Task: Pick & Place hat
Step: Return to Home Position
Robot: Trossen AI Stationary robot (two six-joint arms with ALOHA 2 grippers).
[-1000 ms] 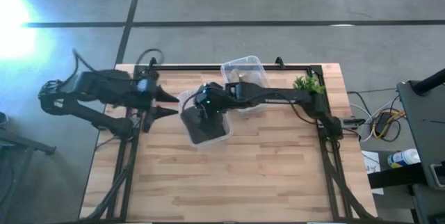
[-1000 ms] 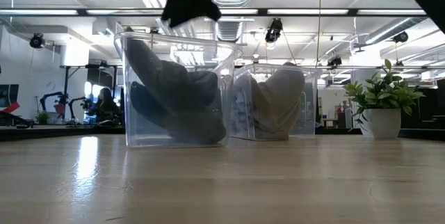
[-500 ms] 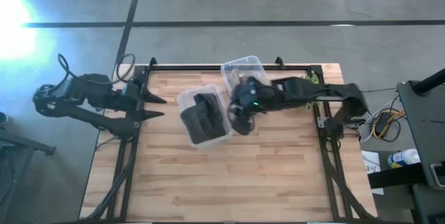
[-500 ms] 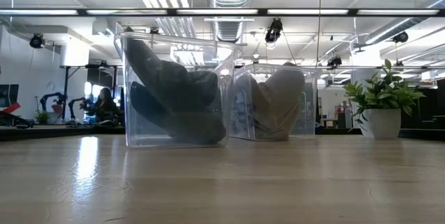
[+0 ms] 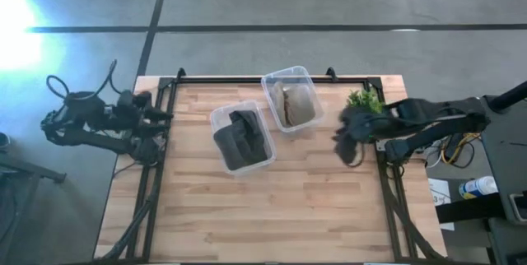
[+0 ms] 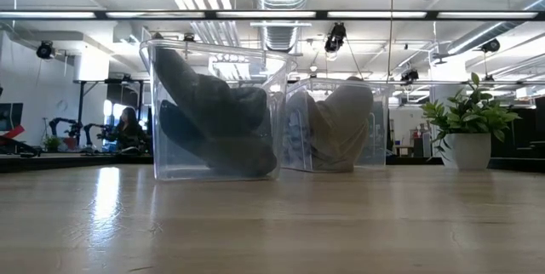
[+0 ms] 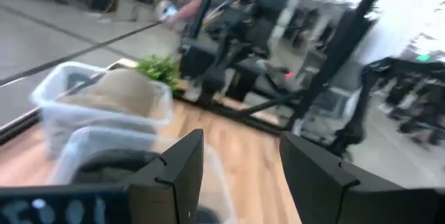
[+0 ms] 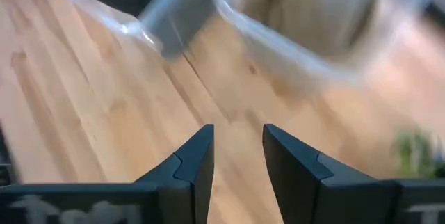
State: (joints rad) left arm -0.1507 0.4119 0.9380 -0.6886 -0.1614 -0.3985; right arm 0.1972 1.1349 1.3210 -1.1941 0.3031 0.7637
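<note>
Presently, nearest the front of the bench [image 5: 313,207] stands the left transparent bin [image 6: 213,53], upright, with the black caps [image 5: 240,143] piled inside it. Behind it and to its right, close beside it, stands the right transparent bin [image 6: 381,129], holding the brown cap [image 5: 298,104]; whether the two bins touch cannot be told. A potted plant [image 6: 467,121] sits near the far right corner. The right hand [image 8: 238,132] hangs above the bench's right edge, beside the plant and well apart from both bins. Its fingers are spread by a narrow gap and grip nothing. The left hand [image 7: 241,144] is at the bench's left edge, toward the far corner, with fingers partly spread, holding nothing and pointing toward the bins.
</note>
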